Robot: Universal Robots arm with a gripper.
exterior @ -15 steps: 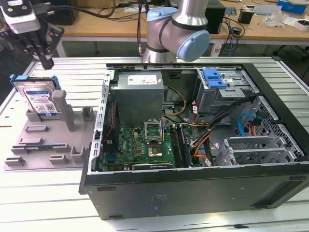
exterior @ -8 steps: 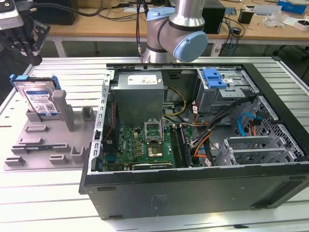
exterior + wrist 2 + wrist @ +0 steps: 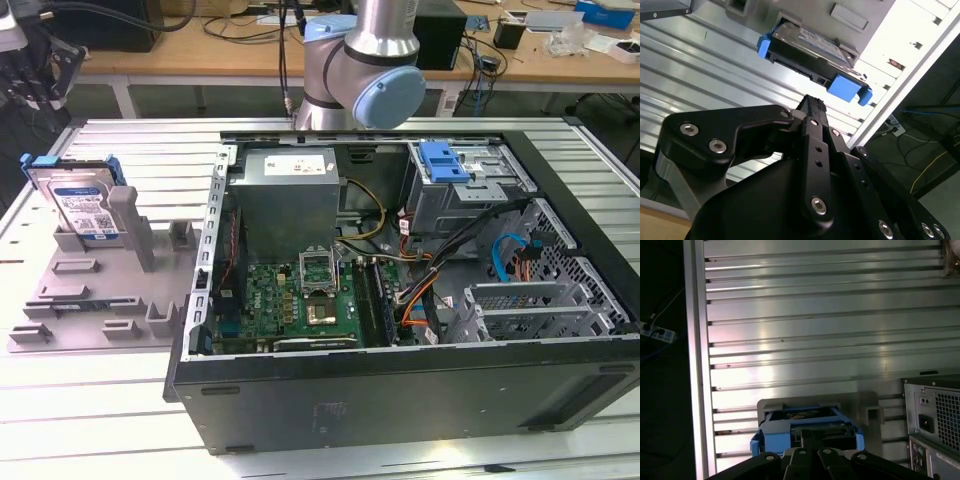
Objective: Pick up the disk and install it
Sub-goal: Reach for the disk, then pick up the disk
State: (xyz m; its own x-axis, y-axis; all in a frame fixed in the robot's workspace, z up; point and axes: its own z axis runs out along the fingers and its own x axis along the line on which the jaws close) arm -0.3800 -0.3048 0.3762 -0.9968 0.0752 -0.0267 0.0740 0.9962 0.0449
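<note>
While the arm [image 3: 365, 60] stands behind the open case [image 3: 400, 400] in the exterior view, the disk [image 3: 85, 205] rests on edge in a grey holder [image 3: 90, 290] on the table [image 3: 100, 420]. It is well off to the exterior view's left of the case and not yet installed. Its label faces the camera, a blue bracket [image 3: 38, 162] frames it, and a grey post [image 3: 125, 215] of the holder stands just in front of it. Inside the case lie a green board [image 3: 300, 300] and a grey power supply [image 3: 290, 185]. A blue tray [image 3: 445, 160] sits atop the drive cage [image 3: 480, 195] toward the exterior view's right.

In the second wrist view the gripper [image 3: 812, 102] points at the disk [image 3: 810, 47]. Its tip is near the disk's long edge but apart from it, with a strip of ribbed table [image 3: 700, 75] showing between them. The disk sits in the holder [image 3: 880, 30], with bracket [image 3: 842, 86] tabs at both ends. Whether the gripper is spread or pressed together I cannot tell, but the disk is not in its grasp.

In the first wrist view the gripper [image 3: 807, 436] overlaps the near edge of the disk [image 3: 800, 416], which sits in the holder [image 3: 862, 407] on the table [image 3: 815, 315]. The rear of the case [image 3: 935, 425] stands beside the holder. A power strip [image 3: 655, 330] lies on the dark floor beyond the table's edge.
</note>
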